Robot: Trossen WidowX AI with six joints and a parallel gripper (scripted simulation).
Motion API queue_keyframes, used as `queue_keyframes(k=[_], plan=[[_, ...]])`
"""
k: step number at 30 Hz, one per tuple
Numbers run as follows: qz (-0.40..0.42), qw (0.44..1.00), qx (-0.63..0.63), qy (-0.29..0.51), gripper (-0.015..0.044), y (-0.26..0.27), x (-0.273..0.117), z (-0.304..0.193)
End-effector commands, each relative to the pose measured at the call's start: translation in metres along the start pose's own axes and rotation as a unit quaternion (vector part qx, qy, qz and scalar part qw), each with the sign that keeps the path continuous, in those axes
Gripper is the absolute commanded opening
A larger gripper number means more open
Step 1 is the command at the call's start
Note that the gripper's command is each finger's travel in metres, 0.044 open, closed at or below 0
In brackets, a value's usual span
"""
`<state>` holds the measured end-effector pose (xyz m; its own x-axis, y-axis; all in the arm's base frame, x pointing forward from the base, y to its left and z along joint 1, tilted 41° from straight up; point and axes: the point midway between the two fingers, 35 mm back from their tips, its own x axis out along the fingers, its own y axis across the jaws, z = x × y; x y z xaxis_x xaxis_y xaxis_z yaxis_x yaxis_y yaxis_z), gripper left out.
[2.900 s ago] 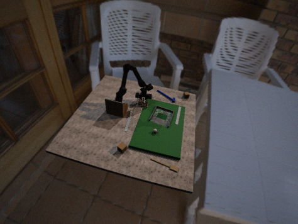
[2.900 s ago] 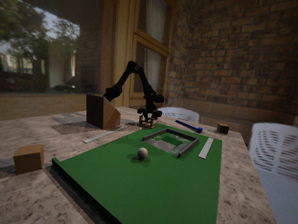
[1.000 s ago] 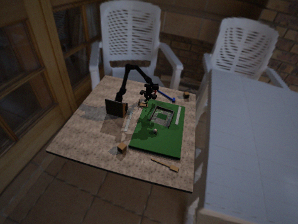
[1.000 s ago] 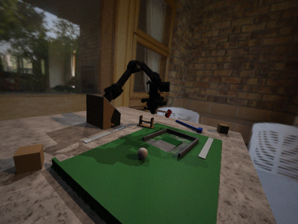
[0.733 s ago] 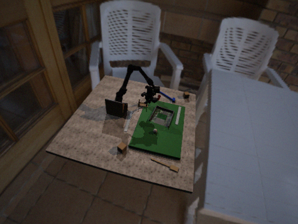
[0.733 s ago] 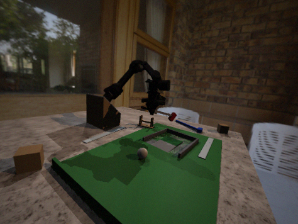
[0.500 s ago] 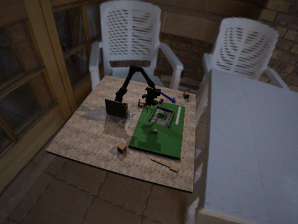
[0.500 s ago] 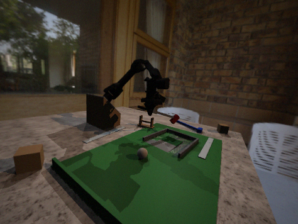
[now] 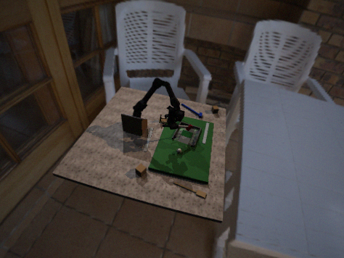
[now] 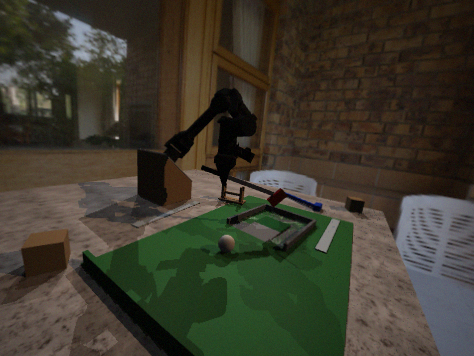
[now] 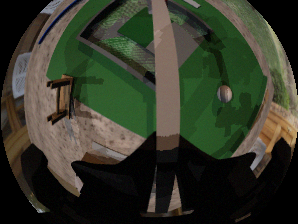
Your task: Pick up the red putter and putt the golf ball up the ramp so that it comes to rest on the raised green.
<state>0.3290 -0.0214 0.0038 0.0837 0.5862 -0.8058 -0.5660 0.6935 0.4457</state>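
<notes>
Red putter is in the grip, golf ball waits on the green mat before the ramp

Seen from above, at the left part of the desk [image 9: 87, 156] [image 10: 382, 280], a brown block with a dark face [image 9: 132, 125] [image 10: 162, 180] stands upright, not far from the far left corner. Toward the near edge there is a wooden cube [image 9: 141, 170] [image 10: 46, 252], just beside the corner of the green mat [image 9: 165, 159] [image 10: 150, 260] [image 11: 110, 102]. A small wooden rack [image 9: 163, 119] [image 10: 234, 200] [image 11: 64, 99] stands by the far left corner of the mat, near the putter and possibly in its way.

The gripper [image 9: 173, 127] [image 10: 224, 181] [image 11: 164, 135] is clenched on the shaft of the red putter [image 9: 189, 127] [image 10: 276, 197] [image 11: 167, 95], and the red head is raised over the far part of the mat. The golf ball [image 9: 179, 151] [image 10: 226, 244] [image 11: 224, 94] lies on the mat, on the near-edge side of the grey ramp [image 9: 184, 139] [image 10: 257, 230], outside the low walls [image 9: 197, 138] [image 10: 298, 235] [image 11: 119, 61] around the raised green [image 9: 187, 133] [image 10: 271, 224] [image 11: 137, 27].

Farther right, a blue putter [image 9: 192, 111] [image 10: 300, 201] [image 11: 55, 20] lies toward the far edge, and a tan putter [image 9: 190, 190] lies toward the near right corner. A pale strip [image 9: 205, 133] [image 10: 327, 235] is by the right edge, and a small dark cube [image 9: 215, 109] [image 10: 354, 204] is near the far right corner
</notes>
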Motion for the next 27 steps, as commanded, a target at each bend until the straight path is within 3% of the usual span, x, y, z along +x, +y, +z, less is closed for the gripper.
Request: queue_keyframes(k=[1,27], plan=[[-0.003,0.998,0.065,0.004,0.0,-0.028,-0.003,-0.021],[0.035,0.937,0.346,0.017,0.0,-0.111,0.007,-0.152]])
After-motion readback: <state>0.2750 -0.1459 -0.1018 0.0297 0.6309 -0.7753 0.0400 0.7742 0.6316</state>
